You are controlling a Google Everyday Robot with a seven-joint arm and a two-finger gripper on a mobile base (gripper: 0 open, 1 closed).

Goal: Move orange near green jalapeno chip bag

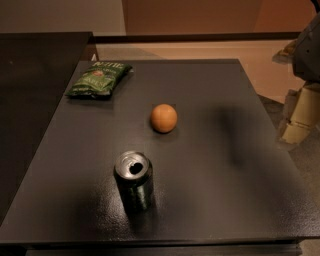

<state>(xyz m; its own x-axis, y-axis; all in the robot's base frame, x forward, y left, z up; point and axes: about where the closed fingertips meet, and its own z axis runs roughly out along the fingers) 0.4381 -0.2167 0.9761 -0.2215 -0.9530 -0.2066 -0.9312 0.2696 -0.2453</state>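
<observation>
Camera view: pincer [299,117] right of can [134,180]

You look down on a dark, matte tabletop [240,200] in dim, warm light, with another dark surface [35,90] lying along its left edge. Beyond its far edge you see pale tan floor [200,50], a dark strip [200,37] and a wall [190,15], grey-white at left, orange-brown at right. Your gripper [299,117] hangs just off the right edge.
</observation>
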